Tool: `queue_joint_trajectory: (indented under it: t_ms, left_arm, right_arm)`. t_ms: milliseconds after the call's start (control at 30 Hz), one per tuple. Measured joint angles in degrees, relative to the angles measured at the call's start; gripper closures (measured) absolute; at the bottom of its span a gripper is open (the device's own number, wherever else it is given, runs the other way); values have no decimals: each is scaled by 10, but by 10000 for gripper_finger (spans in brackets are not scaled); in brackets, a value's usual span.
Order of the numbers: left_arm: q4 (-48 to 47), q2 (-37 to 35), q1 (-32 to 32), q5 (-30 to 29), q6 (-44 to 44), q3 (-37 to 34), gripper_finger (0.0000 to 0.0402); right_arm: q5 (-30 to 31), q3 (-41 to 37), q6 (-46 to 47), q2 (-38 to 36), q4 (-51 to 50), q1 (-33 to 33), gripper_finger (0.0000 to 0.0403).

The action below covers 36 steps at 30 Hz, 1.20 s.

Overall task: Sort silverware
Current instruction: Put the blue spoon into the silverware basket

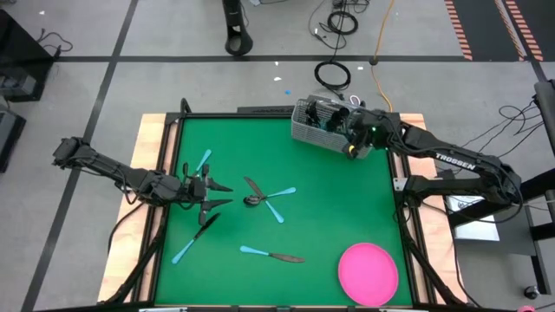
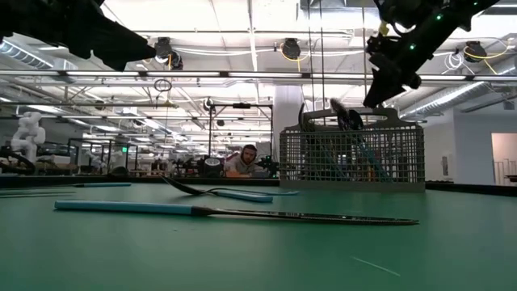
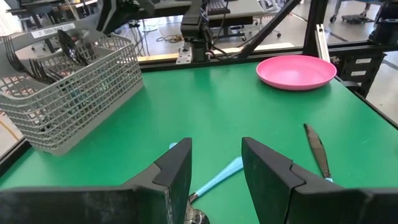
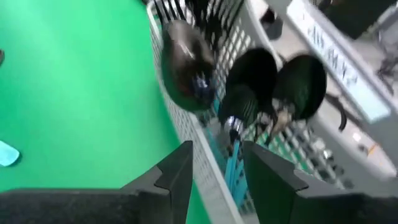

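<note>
1. Silverware (image 1: pixel 270 255) lies scattered mid-worktop (image 1: pixel 347 199); more pieces stand in the caddy (image 1: pixel 319 124).
2. Left gripper (image 1: pixel 208 194) hovers over loose pieces, jaws apart, empty.
3. Right gripper (image 4: pixel 217 168) above the caddy, jaws parted over a blue-handled spoon (image 4: pixel 236 134), empty.

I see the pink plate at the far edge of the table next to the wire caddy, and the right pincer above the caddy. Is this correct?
Not quite. The high view shows the pink plate at the near edge, far from the wire caddy. The right pincer is indeed above the caddy.
</note>
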Motion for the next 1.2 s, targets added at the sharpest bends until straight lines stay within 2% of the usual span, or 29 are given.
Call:
queue_joint_trajectory:
  t_ms: [200, 467, 600, 867, 1200]
  left_arm:
    - [9, 0, 0, 0, -10, 0, 259]
    - [11, 0, 0, 0, -10, 0, 259]
    - [11, 0, 0, 0, -8, 0, 259]
    - [11, 0, 0, 0, -7, 0, 259]
    - [11, 0, 0, 0, -5, 0, 259]
  right_arm:
    - [-1, 0, 19, 0, -15, 0, 270]
    - [-70, 0, 15, 0, 33, 10, 270]
    - [-103, 0, 16, 0, 76, 39, 270]
    - [-101, 0, 17, 12, 200, 118, 270]
    - [-99, 0, 9, 98, 329, 201, 270]
